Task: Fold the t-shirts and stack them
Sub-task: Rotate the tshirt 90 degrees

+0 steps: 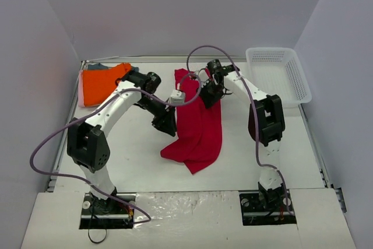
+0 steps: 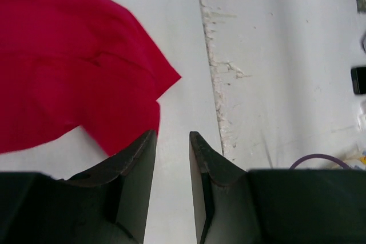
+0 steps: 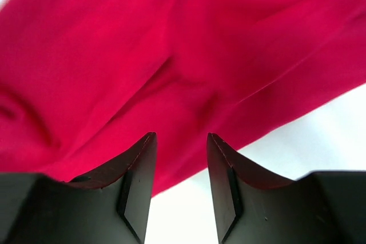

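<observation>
The crimson-red t-shirt (image 1: 198, 126) lies bunched in a long strip across the middle of the table. My left gripper (image 1: 166, 123) is open and empty just left of the shirt's edge; in the left wrist view (image 2: 172, 141) the red cloth (image 2: 68, 84) lies up and to the left of its fingers. My right gripper (image 1: 210, 94) is open above the shirt's upper right part; in the right wrist view (image 3: 180, 141) the red cloth (image 3: 171, 55) fills the space beyond the fingertips, with nothing between them. A folded orange shirt (image 1: 102, 83) lies at the back left, with a pale pink edge (image 1: 81, 90) and a grey-blue edge (image 1: 99, 66) showing under it.
A white mesh basket (image 1: 278, 74) stands at the back right corner. Purple cables loop over both arms. A rough seam in the table surface (image 2: 214, 78) runs past the left gripper. Walls close in the table at the back and sides.
</observation>
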### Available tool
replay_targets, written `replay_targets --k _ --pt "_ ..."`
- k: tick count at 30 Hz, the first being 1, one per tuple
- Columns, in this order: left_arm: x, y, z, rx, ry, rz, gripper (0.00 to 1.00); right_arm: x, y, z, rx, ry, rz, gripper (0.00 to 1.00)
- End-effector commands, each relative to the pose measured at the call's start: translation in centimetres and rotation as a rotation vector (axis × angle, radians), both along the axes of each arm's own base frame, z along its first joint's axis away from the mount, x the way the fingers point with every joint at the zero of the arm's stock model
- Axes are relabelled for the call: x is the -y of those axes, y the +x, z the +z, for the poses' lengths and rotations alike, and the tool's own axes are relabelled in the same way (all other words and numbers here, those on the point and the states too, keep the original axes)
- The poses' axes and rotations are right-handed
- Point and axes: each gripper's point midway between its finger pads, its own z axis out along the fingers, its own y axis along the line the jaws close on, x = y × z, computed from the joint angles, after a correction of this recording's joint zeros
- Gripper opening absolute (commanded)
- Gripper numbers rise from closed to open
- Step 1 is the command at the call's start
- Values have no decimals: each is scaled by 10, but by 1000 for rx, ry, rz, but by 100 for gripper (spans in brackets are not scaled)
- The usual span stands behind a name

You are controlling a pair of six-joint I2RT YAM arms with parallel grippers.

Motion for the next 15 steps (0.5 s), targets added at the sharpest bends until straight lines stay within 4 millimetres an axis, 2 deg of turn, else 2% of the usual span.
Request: replay_targets --k 1,4,5,8,11,12,15 --pt "-45 -11 59 -219 -71 177 29 2 -52 34 -42 27 88 36" --pt "-66 23 69 -231 -132 321 29 5 -91 25 -114 -21 167 33" --pt "-82 38 69 -232 -140 393 28 9 -106 27 -150 -38 189 33" --pt "-105 60 58 -256 -103 481 26 16 -138 18 -211 -89 242 32" --pt "-114 70 44 -254 -67 505 23 25 -144 6 -223 -126 238 28" --pt "-115 73 41 -261 -67 515 22 27 -143 3 -228 -131 233 21" --pt "-114 77 39 -269 -84 520 22 20 -142 -9 -265 -115 242 17"
